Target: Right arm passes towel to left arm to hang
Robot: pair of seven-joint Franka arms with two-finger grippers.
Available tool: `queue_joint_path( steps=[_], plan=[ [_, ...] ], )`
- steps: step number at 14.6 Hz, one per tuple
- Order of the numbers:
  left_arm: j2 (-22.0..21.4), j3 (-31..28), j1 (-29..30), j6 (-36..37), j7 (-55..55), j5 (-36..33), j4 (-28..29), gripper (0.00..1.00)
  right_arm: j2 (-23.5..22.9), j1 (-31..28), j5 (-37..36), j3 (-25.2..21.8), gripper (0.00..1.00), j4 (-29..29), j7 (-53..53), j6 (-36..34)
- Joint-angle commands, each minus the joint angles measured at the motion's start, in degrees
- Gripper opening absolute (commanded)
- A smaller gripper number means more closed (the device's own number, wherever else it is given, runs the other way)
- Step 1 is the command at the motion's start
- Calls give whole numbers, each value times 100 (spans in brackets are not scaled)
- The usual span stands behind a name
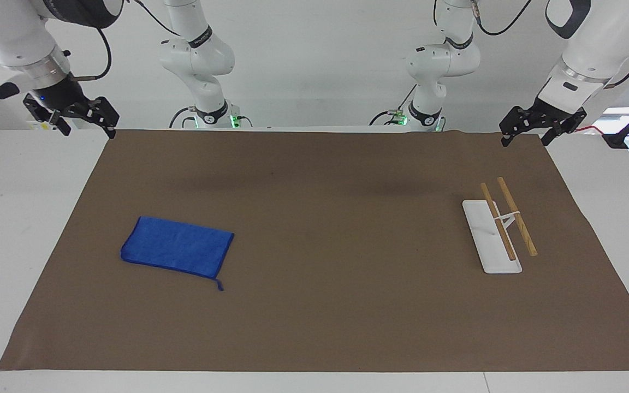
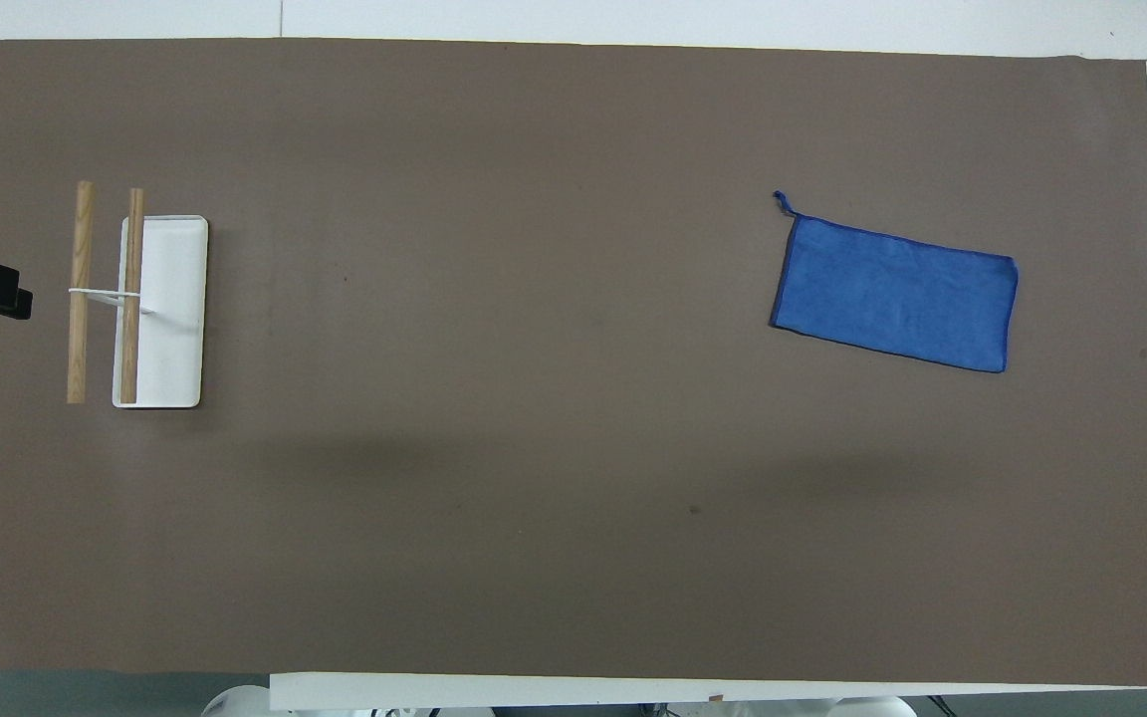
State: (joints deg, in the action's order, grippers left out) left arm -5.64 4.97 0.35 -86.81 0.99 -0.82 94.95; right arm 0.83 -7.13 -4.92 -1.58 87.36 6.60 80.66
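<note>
The towel (image 1: 177, 245) lies flat on the brown mat (image 1: 325, 305) that covers the table (image 1: 14, 229), toward the right arm's end, well apart from the rack (image 1: 497, 229) at the left arm's end. It appears to be a light, soft cloth with no stiffness of its own: expect it to sag and fold under its own weight once lifted, and to drape rather than hold a shape. It is not fragile, and the pile should give adequate friction against the fingers. A darker stitched edge runs round it, and a short thread tail (image 1: 219, 285) trails from the corner farthest from the robots. Recommended hold: pinch a corner or the hemmed short edge, where the material is thickest, so that the rest hangs free for the second arm to take. A grasp at the middle would probably bunch the cloth. The right tool (image 1: 82, 117) hangs open and empty by the middle of the mat's short edge at its own end; the left tool (image 1: 530, 131) hangs open and empty at the other end, over the mat's edge. The rack carries two wooden rails over a white base.
</note>
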Motion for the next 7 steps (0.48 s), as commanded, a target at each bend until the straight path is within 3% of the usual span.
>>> queue_joint_path(
  steps=[1, 5, 7],
  plan=[
    [-86, -49, 43, 33, 42, -32, 68, 100, 75, -60, 97, 26, 100, 97, 17, 19],
    [-95, -67, 35, 41, 42, -32, 68, 100, 101, -52, 105, 35, 100, 210, 25, 28],
    [-86, -67, 35, 41, 42, -32, 68, 100, 259, -52, 105, 26, 100, 544, 26, 412]
  ],
)
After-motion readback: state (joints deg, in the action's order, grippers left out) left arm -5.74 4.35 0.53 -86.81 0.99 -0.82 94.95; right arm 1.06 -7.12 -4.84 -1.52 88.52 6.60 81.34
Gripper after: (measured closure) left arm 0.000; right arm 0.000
